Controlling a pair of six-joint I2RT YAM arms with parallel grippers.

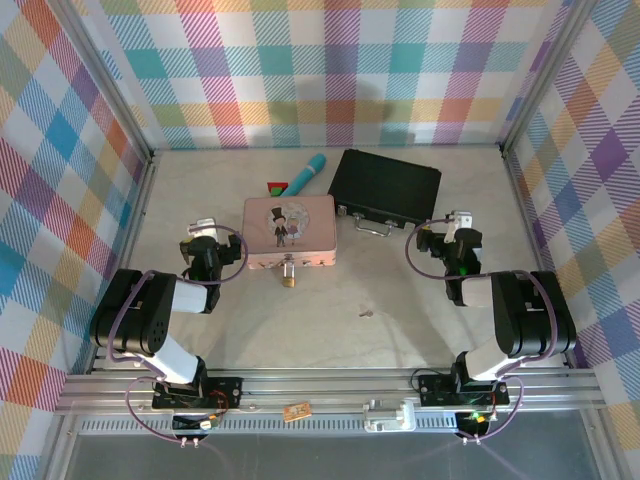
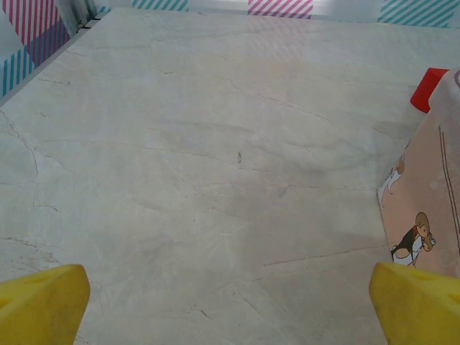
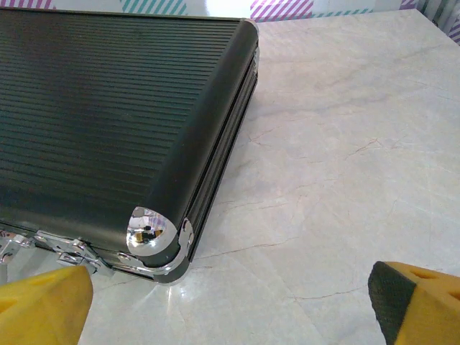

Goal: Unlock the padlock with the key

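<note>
– Padlock (image 1: 288, 278) hangs on the tin (image 1: 290, 225), mid tabletop (image 1: 250, 330); key (image 1: 367, 313) lies closer to the near edge.
– Left fingers (image 2: 43, 305) and right fingers (image 3: 43, 305) are apart, empty. That flat little key could slip away.

The padlock (image 1: 288, 279) lies just before the tin (image 1: 290, 225), key (image 1: 367, 313) to its right.

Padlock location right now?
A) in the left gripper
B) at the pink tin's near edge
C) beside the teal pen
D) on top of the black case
B: the padlock sits against the near edge of the pink tin, on the side facing the arm bases.
</note>
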